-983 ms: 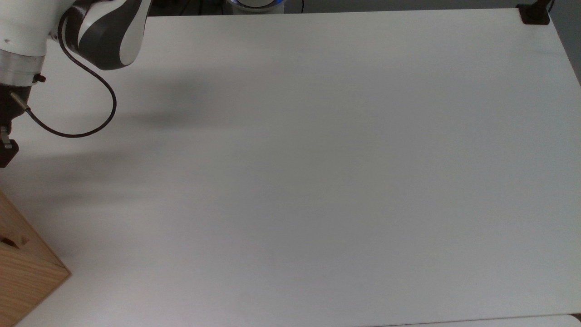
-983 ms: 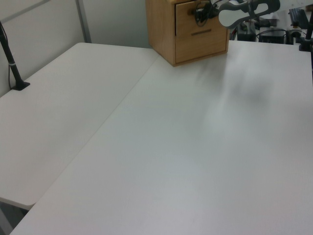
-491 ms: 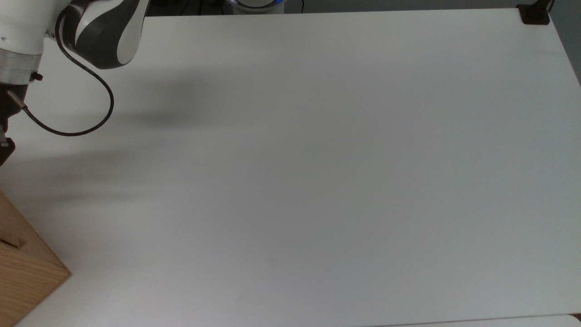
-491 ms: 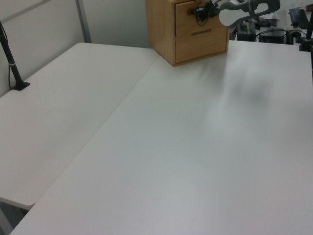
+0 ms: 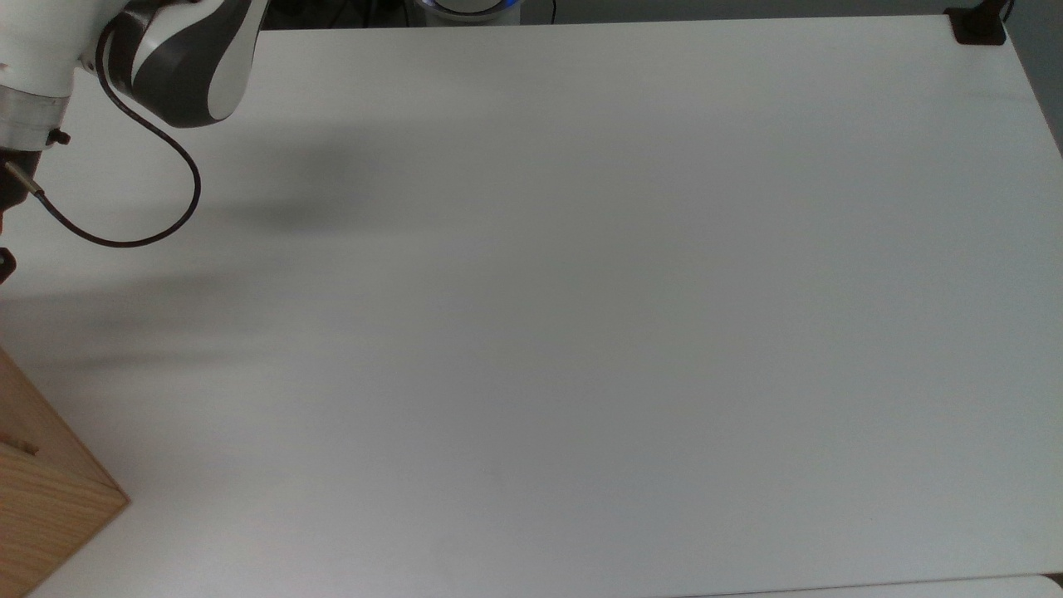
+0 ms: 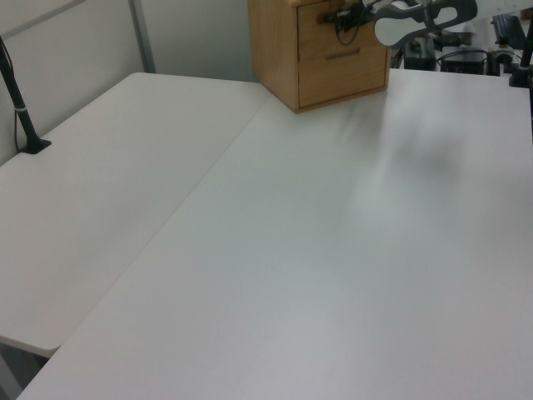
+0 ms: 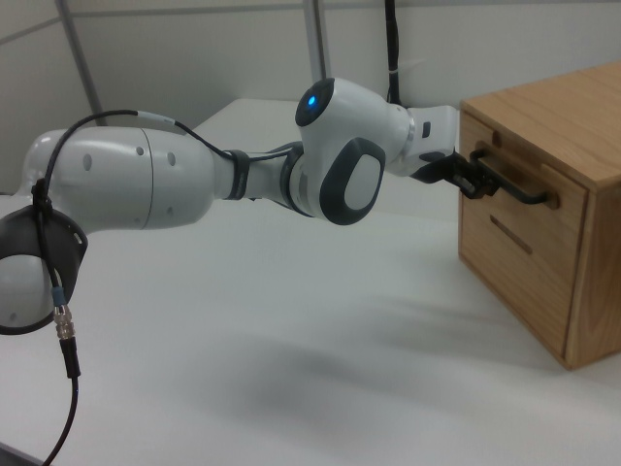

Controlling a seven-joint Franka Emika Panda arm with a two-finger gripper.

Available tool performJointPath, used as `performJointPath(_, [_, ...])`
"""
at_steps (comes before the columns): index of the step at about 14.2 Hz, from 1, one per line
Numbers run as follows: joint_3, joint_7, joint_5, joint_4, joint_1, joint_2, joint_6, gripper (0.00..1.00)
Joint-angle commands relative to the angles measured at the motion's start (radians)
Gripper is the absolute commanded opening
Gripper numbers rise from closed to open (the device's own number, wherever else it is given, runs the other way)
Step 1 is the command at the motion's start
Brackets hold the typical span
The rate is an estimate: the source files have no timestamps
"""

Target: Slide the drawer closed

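The drawer point(image 7: 525, 167) is the upper one in a light-wood cabinet point(image 7: 582, 107) at the right view's right. Its front sits almost flush with the cabinet face. My gripper point(image 7: 477, 173) is at the left end of the drawer's black bar handle point(image 7: 519, 191), touching it. In the left view the drawer point(image 6: 316, 25) is at the top edge, with my gripper point(image 6: 343, 15) against its front. In the top view, a corner of the cabinet point(image 5: 41, 498) shows at the bottom left, and my arm point(image 5: 183, 66) reaches off the left edge.
A lower drawer point(image 6: 337, 71) with a slot pull sits shut beneath. The white table point(image 5: 581, 332) spreads wide and bare. A black clamp post point(image 6: 21, 108) stands on the adjoining table at the left view's left. A cable point(image 5: 124, 232) loops from my wrist.
My arm has moved toward the cabinet, sliding further off the top view's left edge. The drawer front has slid in with it and now sits nearly flush.
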Motion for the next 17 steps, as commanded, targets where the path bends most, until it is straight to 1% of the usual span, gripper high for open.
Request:
performJointPath(1, [-0.031, -0.011, -0.013, 0.021, -0.004, 0.003, 0.068, 0.25])
performJointPath(3, [-0.03, -0.018, -0.014, 0.012, -0.003, -0.016, 0.062, 0.25])
performJointPath(4, [-0.025, -0.028, -0.014, 0.006, -0.001, -0.044, 0.056, 0.25])
performJointPath(5, [-0.011, -0.034, -0.014, -0.055, 0.007, -0.096, 0.026, 0.26])
performJointPath(6, [0.007, -0.038, -0.014, -0.087, 0.01, -0.137, -0.014, 0.27])
performJointPath(7, [0.041, -0.054, -0.014, -0.112, 0.011, -0.176, -0.084, 0.27])
performJointPath(9, [0.096, -0.118, -0.014, -0.129, 0.017, -0.245, -0.286, 0.27])
performJointPath(11, [0.128, -0.167, -0.013, -0.132, 0.02, -0.306, -0.493, 0.35])
performJointPath(13, [0.159, -0.23, -0.01, -0.16, 0.049, -0.372, -0.675, 0.5])
performJointPath(15, [0.17, -0.29, -0.001, -0.183, 0.08, -0.44, -0.854, 0.85])
performJointPath(16, [0.177, -0.308, 0.001, -0.193, 0.1, -0.472, -0.937, 1.0])
performJointPath(17, [0.185, -0.348, 0.002, -0.215, 0.132, -0.518, -1.024, 1.0])
